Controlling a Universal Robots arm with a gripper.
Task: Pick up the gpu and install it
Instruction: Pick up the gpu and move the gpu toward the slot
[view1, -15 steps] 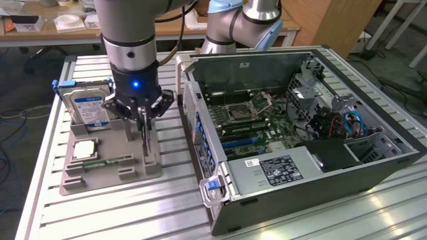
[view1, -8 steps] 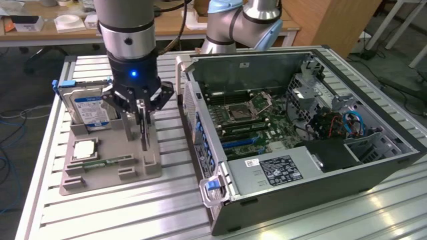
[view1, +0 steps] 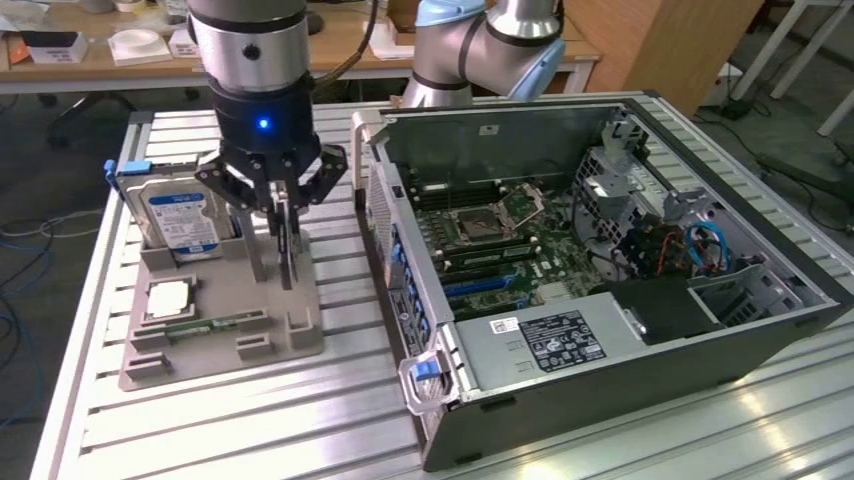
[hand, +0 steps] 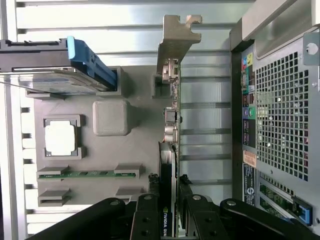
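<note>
The gpu (view1: 287, 255) hangs on edge in my gripper above the grey holder (view1: 267, 345), a thin dark card seen edge-on. My gripper (view1: 282, 215) lifts it by its upper edge, with one finger on each flat face. In the wrist view the gpu (hand: 170, 130) runs away from me, its silvery bracket (hand: 176, 45) at the far end. My gripper (hand: 169, 192) is shut on the near part of the card, and the fingers (hand: 149, 205) press against its sides. The card's lower edge is clear of the holder slot.
The holder still carries a hard drive (view1: 180, 220) with a blue-white label, a processor chip (view1: 167, 298) and a green memory stick (view1: 214, 325). The open computer case (view1: 601, 250) lies to the exterior view's right, motherboard slots (view1: 481, 285) exposed. A second arm (view1: 481, 50) stands behind.
</note>
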